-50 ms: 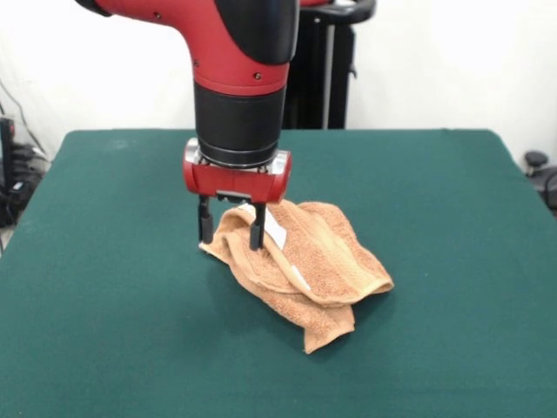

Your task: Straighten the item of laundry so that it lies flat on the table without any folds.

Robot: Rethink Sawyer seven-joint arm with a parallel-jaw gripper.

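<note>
One orange-tan towel [305, 266] is lying crumpled near the middle of the green counter [452, 261], bunched into a loose heap with several folds running across it. A rolled edge is curving along the side nearest the camera, and one corner is poking out toward the front edge of the counter. A small white label [275, 228] is showing on the upper part of the heap, just beside one finger of the hand.

The red and black arm [239, 78] is reaching straight down over the towel's left end as seen from the front. Its hand [231, 239] is standing with two dark fingers [205, 225] parted by a moderate gap, their tips sitting at the towel's edge with cloth lying between them. Whether the tips are actually pressing into the fabric is hard to tell.
</note>
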